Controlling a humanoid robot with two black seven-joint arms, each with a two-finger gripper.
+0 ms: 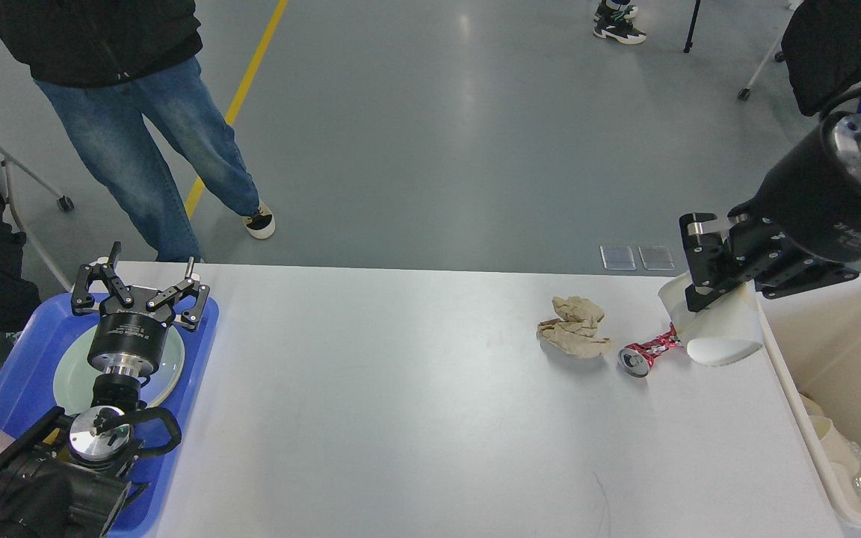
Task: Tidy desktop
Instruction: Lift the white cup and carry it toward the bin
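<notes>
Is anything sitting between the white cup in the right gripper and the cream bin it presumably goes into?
Nothing visible does. The right gripper holds the white cup above the desktop, right beside the cream bin. The crushed red can and crumpled brown paper lie on the cup's other side, away from the bin.

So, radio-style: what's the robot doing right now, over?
Right gripper shut on white paper cup, lifted beside bin. Left gripper open above blue tray. Crushed can and crumpled paper still on desktop.

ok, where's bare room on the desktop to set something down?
Bare desktop from the blue tray to the crumpled paper, plus the near edge. Crowded right: paper, crushed can, right end effector holding a white cup.
</notes>
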